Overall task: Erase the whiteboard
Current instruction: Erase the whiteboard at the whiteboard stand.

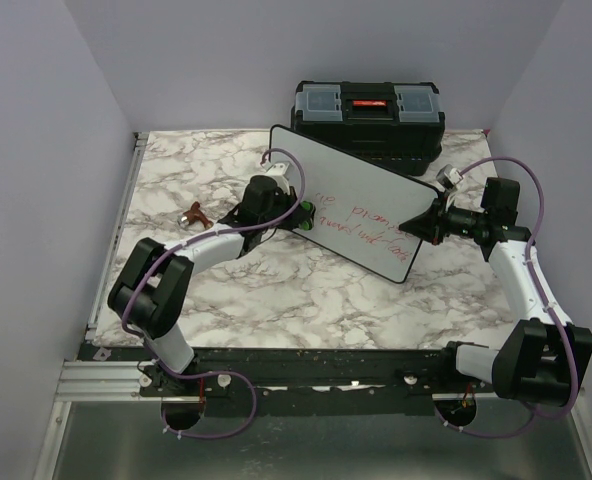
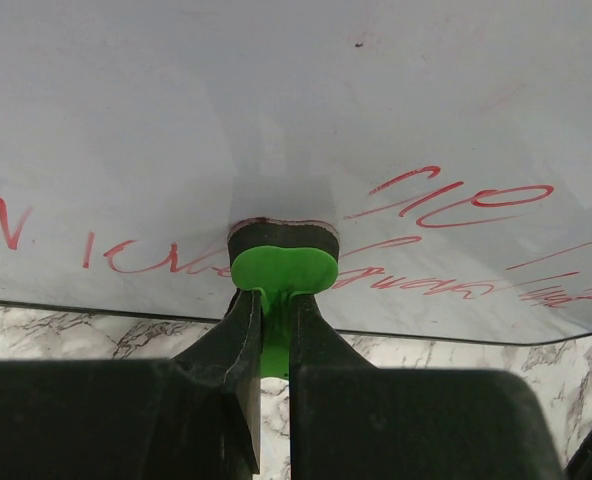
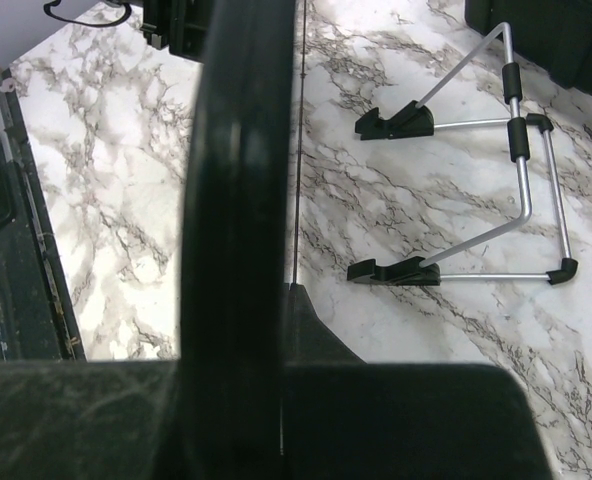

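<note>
Top external view showed one whiteboard (image 1: 361, 205), one black toolbox (image 1: 368, 112), one green eraser (image 1: 306, 212), one small brown object (image 1: 192, 213) and two arms on the marble table (image 1: 276, 290). The whiteboard stood tilted near the middle of the table, just in front of the toolbox, with red handwriting across its face. The brown object lay well apart from it on the left.

The left gripper (image 1: 296, 213) had its fingers drawn narrow, clamped on the eraser's green handle. In the left wrist view the eraser's dark pad was pressed flat against the board's face, low down among the red strokes and just above the bottom frame.

The right gripper (image 1: 423, 220) met the board at its right edge. In the right wrist view its fingers were pinched almost together, with the board's thin edge running between them. That view also showed one wire stand (image 3: 519, 135) behind the board, resting on the marble on two black feet.
</note>
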Robot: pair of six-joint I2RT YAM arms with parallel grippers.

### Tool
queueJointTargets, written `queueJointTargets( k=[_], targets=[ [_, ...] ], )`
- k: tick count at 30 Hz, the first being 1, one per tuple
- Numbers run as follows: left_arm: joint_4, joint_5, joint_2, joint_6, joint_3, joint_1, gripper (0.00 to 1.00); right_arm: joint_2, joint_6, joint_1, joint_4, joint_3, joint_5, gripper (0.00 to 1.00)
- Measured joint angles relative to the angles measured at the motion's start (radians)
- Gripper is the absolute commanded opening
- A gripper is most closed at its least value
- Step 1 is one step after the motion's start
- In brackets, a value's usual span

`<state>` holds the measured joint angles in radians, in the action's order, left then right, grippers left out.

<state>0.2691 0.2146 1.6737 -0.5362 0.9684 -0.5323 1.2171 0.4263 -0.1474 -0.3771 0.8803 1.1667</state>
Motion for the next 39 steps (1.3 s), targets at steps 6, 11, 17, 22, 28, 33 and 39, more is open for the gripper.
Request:
queueJointTargets(
  k=[6, 11, 17, 22, 28, 33, 39],
  targets=[
    [-0.053, 0.002, 0.0, 0.011, 0.032, 0.0, 0.0, -0.001, 0.002, 0.0, 0.0, 0.0, 0.0, 0.01],
    [-0.14, 0.003, 0.0, 0.025, 0.092, -0.007, 0.0, -0.002, 0.008, 0.0, 0.001, 0.0, 0.0, 0.01],
    [-0.202, 0.002, -0.008, 0.043, 0.161, -0.031, 0.0, -0.004, 0.01, 0.0, 0.001, 0.0, -0.002, 0.01],
    [-0.217, -0.003, -0.026, 0.068, 0.212, -0.037, 0.0, -0.004, 0.012, 0.0, 0.001, 0.0, -0.002, 0.01],
    [-0.209, -0.015, -0.066, 0.088, 0.234, -0.039, 0.0, -0.005, 0.012, 0.003, -0.011, 0.0, 0.003, 0.01],
    [-0.154, -0.02, -0.067, 0.087, 0.195, -0.039, 0.0, -0.005, 0.011, 0.004, -0.013, 0.0, 0.005, 0.01],
    [-0.072, -0.019, -0.048, 0.076, 0.094, -0.039, 0.0, -0.005, 0.0, 0.004, -0.014, 0.0, 0.004, 0.01]
  ],
)
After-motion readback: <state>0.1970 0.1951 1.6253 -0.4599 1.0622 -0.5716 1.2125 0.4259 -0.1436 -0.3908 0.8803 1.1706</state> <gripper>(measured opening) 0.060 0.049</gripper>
